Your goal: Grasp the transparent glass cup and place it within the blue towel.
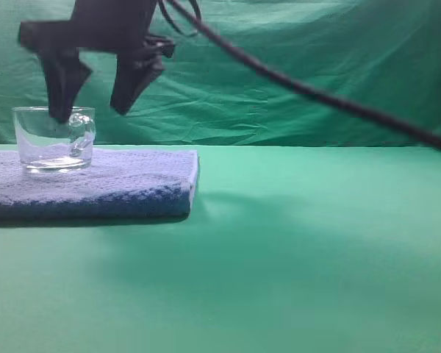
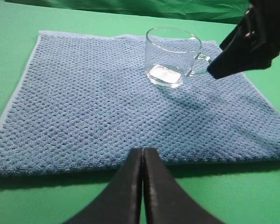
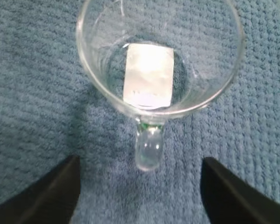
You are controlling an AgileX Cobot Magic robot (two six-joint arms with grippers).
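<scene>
The transparent glass cup (image 1: 55,140) stands upright on the blue towel (image 1: 117,184), towards the towel's far edge, with its loop handle on the right. My right gripper (image 1: 90,112) hangs just above the cup and is open. In the right wrist view its fingers (image 3: 46,196) stand wide on either side of the cup's handle (image 3: 149,147), touching nothing. The cup (image 3: 158,56) is empty, with a pale label under its base. My left gripper (image 2: 143,150) is shut on nothing, hovering at the towel's (image 2: 107,102) near edge, well short of the cup (image 2: 171,57).
A green cloth covers the table (image 1: 316,257) and hangs as a backdrop. A black cable (image 1: 316,94) runs from the right gripper down to the right. One dark finger of the right gripper (image 2: 238,56) shows next to the cup's handle in the left wrist view.
</scene>
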